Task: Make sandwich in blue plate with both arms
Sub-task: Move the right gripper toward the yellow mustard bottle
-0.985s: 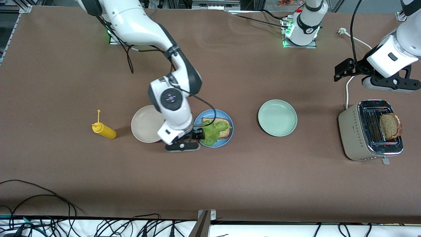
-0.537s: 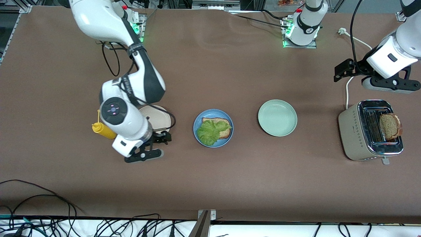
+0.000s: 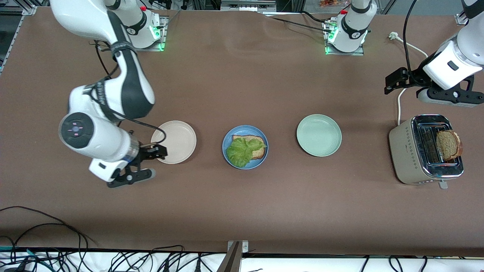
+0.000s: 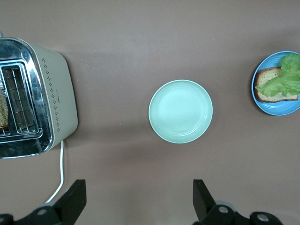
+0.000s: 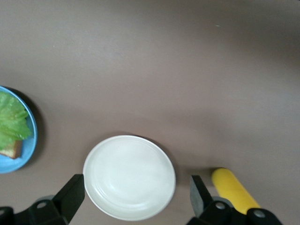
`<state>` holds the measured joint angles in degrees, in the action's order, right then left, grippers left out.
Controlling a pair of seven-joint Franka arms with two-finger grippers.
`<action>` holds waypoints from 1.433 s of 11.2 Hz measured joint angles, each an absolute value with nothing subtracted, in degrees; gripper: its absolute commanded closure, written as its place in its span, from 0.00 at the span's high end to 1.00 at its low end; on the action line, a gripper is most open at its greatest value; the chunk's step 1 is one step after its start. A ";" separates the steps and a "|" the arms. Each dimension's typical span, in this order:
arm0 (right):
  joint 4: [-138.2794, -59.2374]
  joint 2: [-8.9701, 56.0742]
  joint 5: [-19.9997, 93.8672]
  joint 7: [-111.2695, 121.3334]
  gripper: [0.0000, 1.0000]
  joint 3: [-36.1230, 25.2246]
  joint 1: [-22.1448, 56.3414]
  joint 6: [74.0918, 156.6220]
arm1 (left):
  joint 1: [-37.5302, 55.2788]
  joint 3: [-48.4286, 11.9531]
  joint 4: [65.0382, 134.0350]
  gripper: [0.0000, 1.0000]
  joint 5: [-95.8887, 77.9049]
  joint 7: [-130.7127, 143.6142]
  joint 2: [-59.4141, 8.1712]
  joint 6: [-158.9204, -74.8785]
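Front view findings, all placed against the blue plate (image 3: 245, 147) at mid-bench. Bench (image 3: 242, 211) nearest the camera carries nothing but brown surface. Blue plate holds one bread slice (image 3: 254, 146) lying flat, with the lettuce leaf (image 3: 239, 152) on top, covering the slice's half toward the right arm's end and overhanging onto the plate's floor. Right gripper (image 3: 145, 165) is up in the air toward the right arm's end from the blue plate, over the bench at the camera-side edge of the beige plate (image 3: 174, 141), fingers apart, nothing between them. Yellow squeeze bottle (image 5: 233, 189) shows only in the right wrist view, just beside that gripper. Pale green plate (image 3: 318, 135) sits toward the left arm's end from the blue plate, bare. Toaster (image 3: 425, 149) stands further toward that end, with the second bread slice (image 3: 448, 144) upright in a slot, tilted and standing proud of the top. Left gripper (image 3: 395, 80) hangs over the bench near the toaster, well apart from the blue plate, fingers spread wide, nothing held
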<state>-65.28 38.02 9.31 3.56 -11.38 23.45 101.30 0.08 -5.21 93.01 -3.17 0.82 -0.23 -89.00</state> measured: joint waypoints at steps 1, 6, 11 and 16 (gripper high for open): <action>-65.28 37.25 9.31 5.72 1.00 -11.36 22.24 100.04 | -0.01 -5.19 92.99 1.00 -3.18 0.92 -0.28 -89.00; -65.34 34.13 10.65 20.01 1.00 -10.45 15.75 92.16 | -1.40 -4.92 91.63 1.00 -3.22 3.30 -0.58 -89.18; -67.70 30.60 12.23 42.85 1.00 -5.58 4.25 88.84 | -3.33 -4.86 89.72 1.00 -3.25 3.18 -0.57 -89.15; -71.80 30.54 21.91 68.02 1.00 -5.50 -2.71 89.87 | -3.34 -4.93 89.68 1.00 -3.26 3.19 -0.57 -89.16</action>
